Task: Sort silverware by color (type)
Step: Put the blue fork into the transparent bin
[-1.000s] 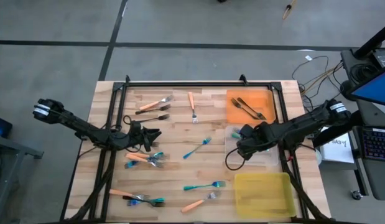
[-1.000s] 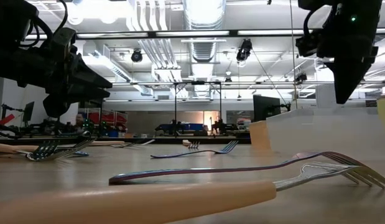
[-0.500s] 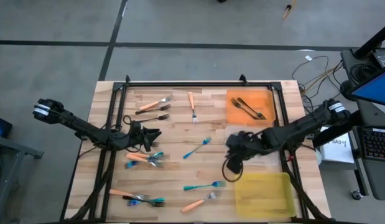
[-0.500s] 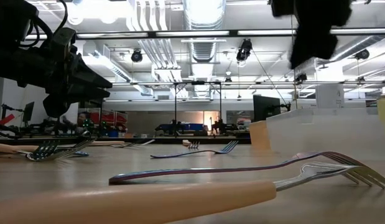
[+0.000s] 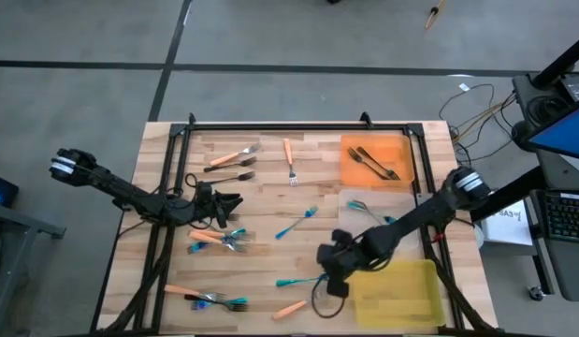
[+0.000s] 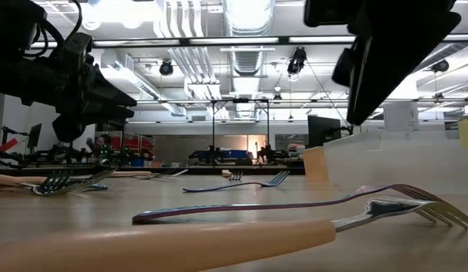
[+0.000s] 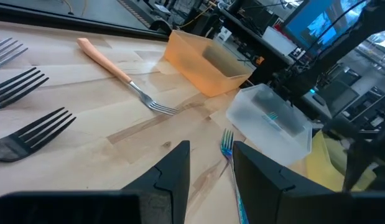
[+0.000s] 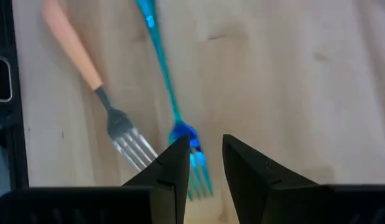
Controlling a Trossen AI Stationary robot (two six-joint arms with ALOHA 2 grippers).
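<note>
Forks with orange, teal and dark handles lie flat on the wooden table point(image 5: 270, 201). My right gripper point(image 5: 324, 272) point(image 8: 208, 155) is open and hovers over the tine end of a teal fork point(image 5: 308, 279) point(image 8: 180, 134), touching nothing. An orange fork point(image 5: 296, 305) point(image 8: 86, 68) lies beside that one. My left gripper point(image 5: 235, 200) point(image 7: 211, 162) is open and waits over the table's left half, next to a cluster of orange and teal forks point(image 5: 219, 241). Another teal fork point(image 5: 296, 223) point(image 7: 232, 168) lies ahead of it.
The orange tray point(image 5: 401, 154) holds two dark forks point(image 5: 373, 161). The clear tray point(image 5: 401, 234) has teal forks point(image 5: 364, 208) in it. The yellow tray point(image 5: 397, 292) sits near the right near corner. More forks lie at the far side point(image 5: 235, 167) and near the left near corner point(image 5: 209, 298).
My right gripper has travelled from over the clear tray toward the table's near edge and to the left, and now sits low over the teal fork beside the yellow tray. The left arm has kept still, and no fork on the table has moved.
</note>
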